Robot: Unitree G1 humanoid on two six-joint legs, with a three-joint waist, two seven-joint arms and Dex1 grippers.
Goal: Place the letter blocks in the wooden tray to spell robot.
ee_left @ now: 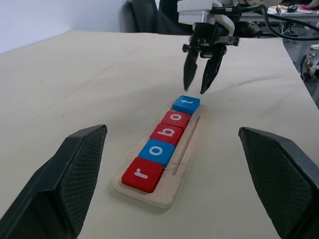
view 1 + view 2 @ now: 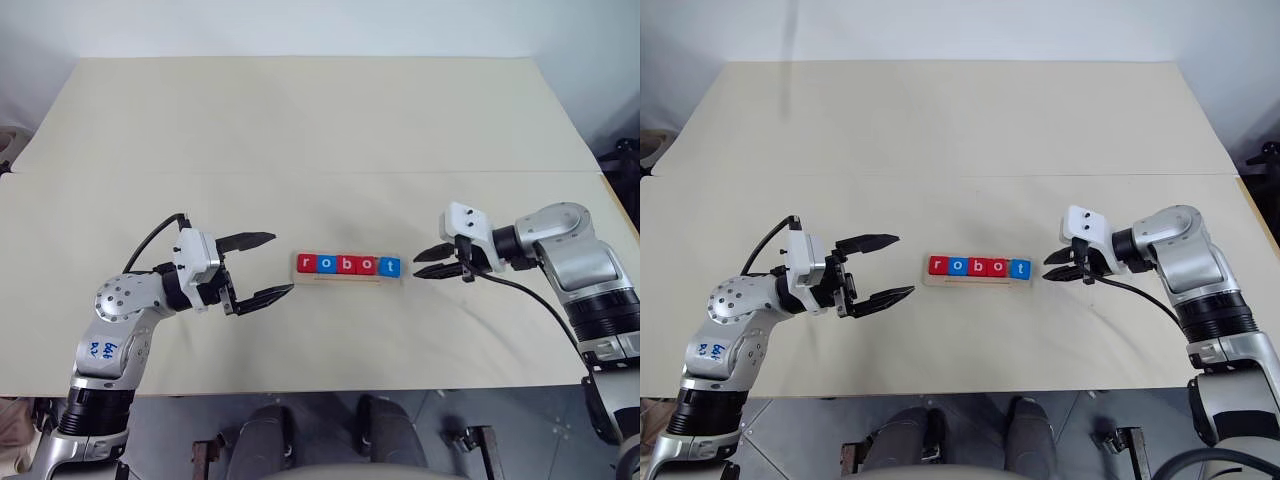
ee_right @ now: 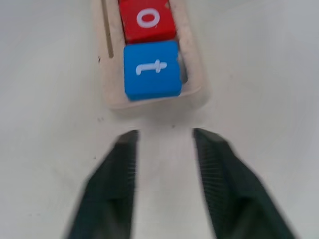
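Five letter blocks lie side by side in the wooden tray [image 2: 348, 278] at mid-table, reading r [image 2: 307, 264], o [image 2: 327, 264], b [image 2: 347, 264], o [image 2: 368, 265], t [image 2: 389, 266]; red, blue, red, red, blue. My left gripper [image 2: 281, 264] hovers just left of the tray's "r" end, open wide and empty. My right gripper [image 2: 417, 263] sits just past the "t" end, clear of the blue t block [image 3: 152, 69]. Its fingers [image 3: 122, 164] stand a narrow gap apart with nothing between them.
The tray rests on a broad beige tabletop [image 2: 300, 120] with a seam running across it behind the tray. The table's front edge [image 2: 330, 390] lies close below both arms. A black cable [image 2: 530, 295] trails from the right wrist.
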